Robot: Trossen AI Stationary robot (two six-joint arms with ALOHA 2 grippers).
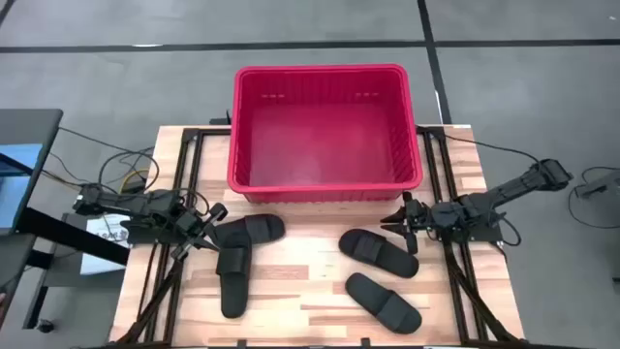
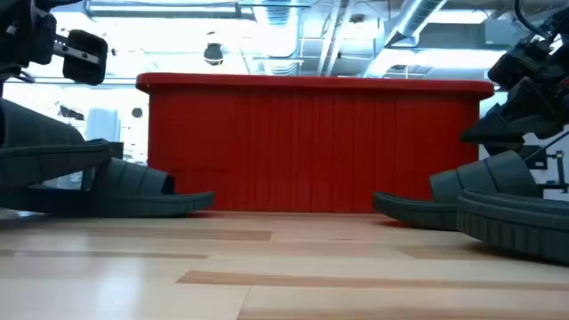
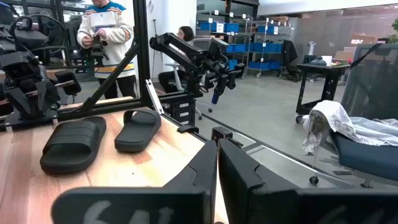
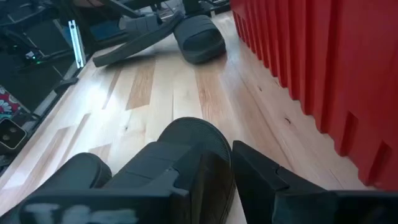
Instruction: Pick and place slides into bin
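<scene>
Four black slides lie on the wooden table in front of the red bin (image 1: 327, 186). Two are at the left (image 1: 254, 231) (image 1: 232, 277) and two at the right (image 1: 378, 252) (image 1: 385, 301). My left gripper (image 1: 210, 221) is shut and empty, raised beside the end of the far left slide. My right gripper (image 1: 405, 223) is partly open and empty. It hangs just over the end of the far right slide (image 4: 186, 146), close to the bin's front wall (image 4: 311, 56). I cannot see it touching that slide.
Black frame rails (image 1: 184, 194) run along both sides of the table. The bin's front wall (image 2: 316, 147) stands across the table's far side. Bare wood (image 1: 300, 281) lies between the two pairs of slides. A person (image 3: 106, 37) stands in the room beyond the table.
</scene>
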